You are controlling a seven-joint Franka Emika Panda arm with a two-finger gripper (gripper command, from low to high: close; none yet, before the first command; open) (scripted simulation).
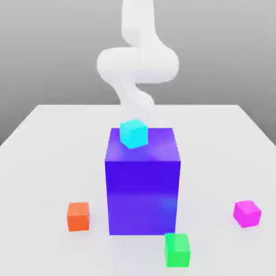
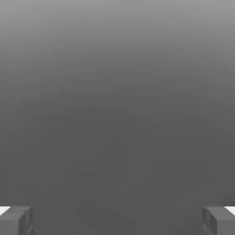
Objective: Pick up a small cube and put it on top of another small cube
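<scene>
A small cyan cube (image 1: 133, 133) rests on top of a large blue block (image 1: 143, 183) in the middle of the table. Three more small cubes lie on the table around the block: an orange cube (image 1: 78, 216) toward the exterior view's left, a green cube (image 1: 177, 249) in front, and a magenta cube (image 1: 247, 213) toward the exterior view's right. The white arm (image 1: 137, 64) rises behind the block. In the hand view my gripper (image 2: 117, 220) is open, its grey fingertips (image 2: 16, 220) far apart with nothing between them, facing plain grey background.
The large blue block stands tall at the centre of the white table (image 1: 48, 161) and hides the arm's lower part. Bare table surface stretches to both sides of the block and behind it.
</scene>
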